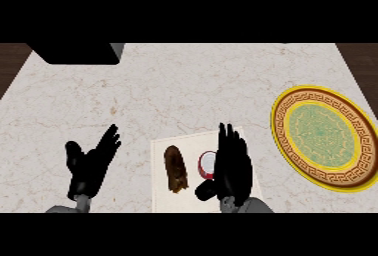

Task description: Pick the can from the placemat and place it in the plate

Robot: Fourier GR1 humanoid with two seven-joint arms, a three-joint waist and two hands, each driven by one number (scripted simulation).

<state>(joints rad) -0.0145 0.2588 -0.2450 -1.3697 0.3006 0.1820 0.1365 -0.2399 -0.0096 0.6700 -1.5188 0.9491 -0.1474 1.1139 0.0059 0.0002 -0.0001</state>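
A red can with a white top (207, 164) lies on a white placemat (171, 144) near the counter's front. Beside it on the mat, to the left, rests a brown oblong item (176, 168). My right hand (233, 167) is just right of the can, fingers straight and pointing away, its thumb (205, 191) below the can; the hand covers the can's right side. A yellow-rimmed plate with a green centre (323, 137) sits at the right. My left hand (92, 162) rests open at the lower left.
A black box-like object (77, 52) stands at the counter's back left. The pale marble counter (184, 85) stretches between it and the plate; dark floor shows past its left and right edges.
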